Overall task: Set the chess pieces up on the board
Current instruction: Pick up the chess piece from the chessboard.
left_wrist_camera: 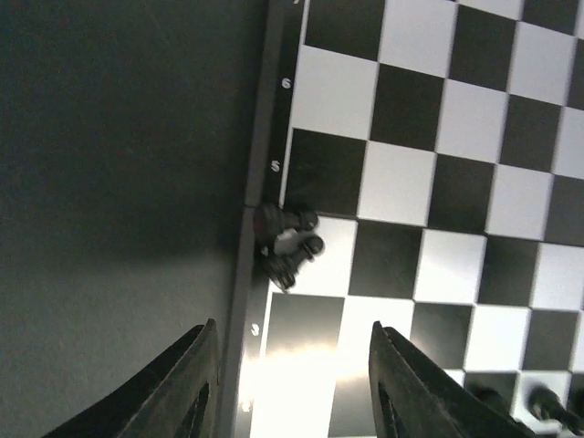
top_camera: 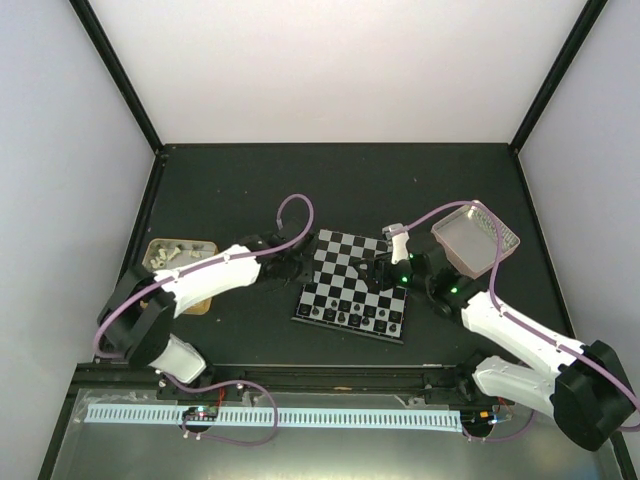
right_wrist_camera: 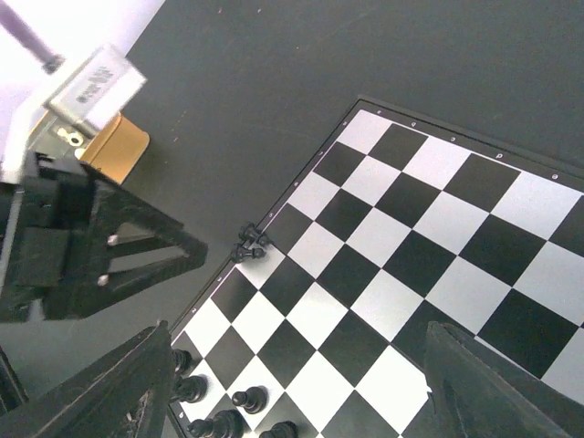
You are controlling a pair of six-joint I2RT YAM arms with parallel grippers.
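— Left gripper?
— Matte black fingers spread apart, nothing between them, at the glossy border of the board.
— The chess pieces?
— A few tiny rounded black ones, clumped and touching, on a pale edge square just beyond the fingertips.
— Right gripper?
— Jaws spread wide, empty, over the flat black-and-silver checks.

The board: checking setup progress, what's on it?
Black chess pieces line the board's near edge; a small clump sits at its left edge. The right gripper hides some squares.
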